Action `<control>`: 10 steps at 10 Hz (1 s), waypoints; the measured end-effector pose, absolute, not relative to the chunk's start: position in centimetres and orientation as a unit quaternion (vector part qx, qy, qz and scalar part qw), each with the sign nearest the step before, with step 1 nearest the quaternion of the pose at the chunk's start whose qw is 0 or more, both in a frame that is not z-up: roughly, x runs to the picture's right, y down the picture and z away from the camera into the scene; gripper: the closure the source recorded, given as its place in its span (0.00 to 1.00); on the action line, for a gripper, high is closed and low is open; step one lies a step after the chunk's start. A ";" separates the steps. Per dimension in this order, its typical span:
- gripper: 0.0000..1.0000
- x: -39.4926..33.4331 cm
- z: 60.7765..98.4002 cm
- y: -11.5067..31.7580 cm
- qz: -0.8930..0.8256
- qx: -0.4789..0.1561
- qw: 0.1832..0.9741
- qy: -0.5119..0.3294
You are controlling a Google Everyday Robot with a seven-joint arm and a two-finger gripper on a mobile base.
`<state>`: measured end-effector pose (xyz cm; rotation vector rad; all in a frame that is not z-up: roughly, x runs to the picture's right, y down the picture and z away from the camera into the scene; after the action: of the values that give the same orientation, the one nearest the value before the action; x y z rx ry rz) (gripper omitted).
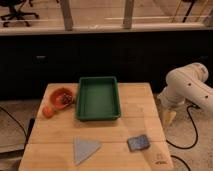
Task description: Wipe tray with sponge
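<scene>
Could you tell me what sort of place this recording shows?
Probably an office-style robotics lab: a black wheeled office chair farther back, a light wooden table, and the robot's gripper hanging open beside the table's right edge.

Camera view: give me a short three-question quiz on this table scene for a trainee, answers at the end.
1. True or false: the sponge lies inside the tray.
2. Fill in: the gripper hangs empty beside the table's ___ edge, as seen in the view.
3. What sits just left of the tray? A) sponge B) orange bowl C) gripper

Key: 1 false, the sponge lies on the table near its front right corner; 2 right; 3 B.
</scene>
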<state>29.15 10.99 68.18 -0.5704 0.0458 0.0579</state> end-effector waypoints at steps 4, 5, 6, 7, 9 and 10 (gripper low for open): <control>0.20 29.1 68.2 11.0 0.029 -0.281 0.959 0.023; 0.20 29.1 68.2 11.0 0.029 -0.281 0.959 0.023; 0.20 29.1 68.2 11.0 0.027 -0.282 0.959 0.023; 0.20 28.7 67.9 11.7 0.016 -0.282 0.959 0.029; 0.20 26.8 67.2 13.0 -0.004 -0.283 0.959 0.036; 0.20 26.4 67.2 13.2 -0.011 -0.283 0.958 0.038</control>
<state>26.36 13.22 67.17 -0.5734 0.0775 -0.0217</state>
